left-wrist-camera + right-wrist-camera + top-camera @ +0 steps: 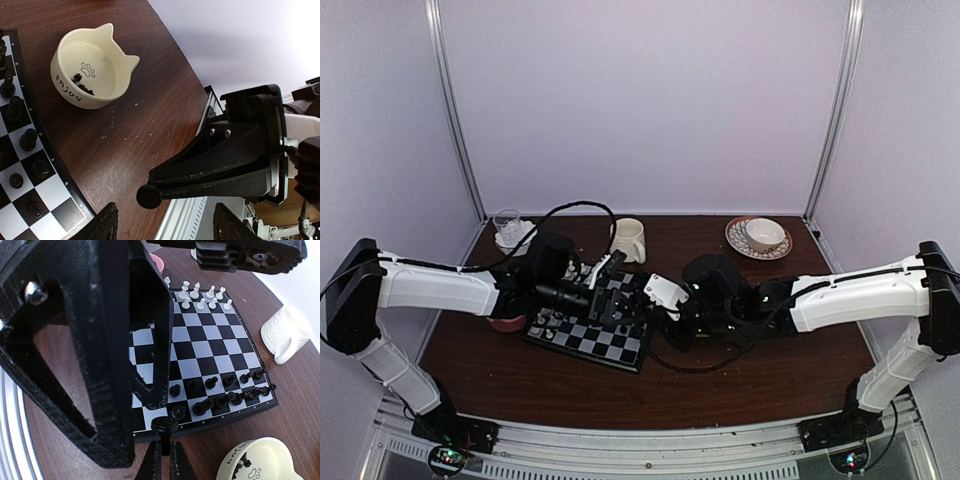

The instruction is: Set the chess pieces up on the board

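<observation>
piece: small black chess piece point(164, 426); pinched at the tips of the right gripper point(164, 452), fingers pressed onto its stem; it is held high above the table
handling: judged very light, hard and smooth; likely to twist or slip in a pinch; best held on the narrow stem under the head and kept upright; can't tell which piece type it is
other pieces: standing black pieces point(220, 390) fill the near rows; standing white pieces point(202, 296) are on the far rows; spare black pieces point(82, 85) lie in the cream cat-eared bowl point(67, 89)
board: small square black-and-pale-grey checked chessboard point(210, 347); flat on the dark brown wooden table point(145, 115); bowl just beside it
left gripper point(167, 222): fingers spread, nothing between them; hangs over the table near the board's corner
risk: neighbouring pieces are packed close, so knocking one over looks easy
</observation>
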